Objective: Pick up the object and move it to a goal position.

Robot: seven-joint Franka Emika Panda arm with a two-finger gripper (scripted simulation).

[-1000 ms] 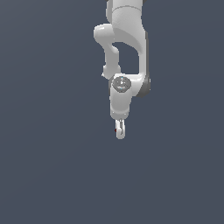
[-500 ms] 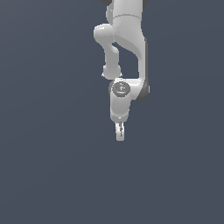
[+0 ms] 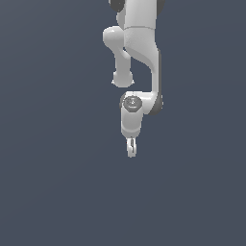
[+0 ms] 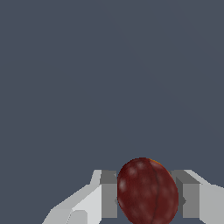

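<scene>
Hanging from the upper edge of the exterior view, the white arm (image 3: 139, 53) reaches down over plain dark grey-blue ground (image 3: 53, 192); its base is cut off by the frame. The gripper (image 3: 131, 150) points straight down, a little right of centre in that view. From there the fingers (image 3: 129, 146) read as two pale slivers close together, too small to show what lies between them.

The wrist view settles it. The object (image 4: 148, 191), a dark red roundish blob with faint pale mottling and a thin darker seam, sits between the two grey pads (image 4: 109, 194), one on each side of it. Both pads touch its sides, so the claw is clamped on it. The object's lower part is cut off by the frame edge, as are the finger roots.

In the exterior view the object cannot be made out at all; it is hidden by the fingers or too small to register. Whether the gripper is touching the ground or held above it cannot be told: no shadow or contact line shows. No goal marker is visible in either view.
</scene>
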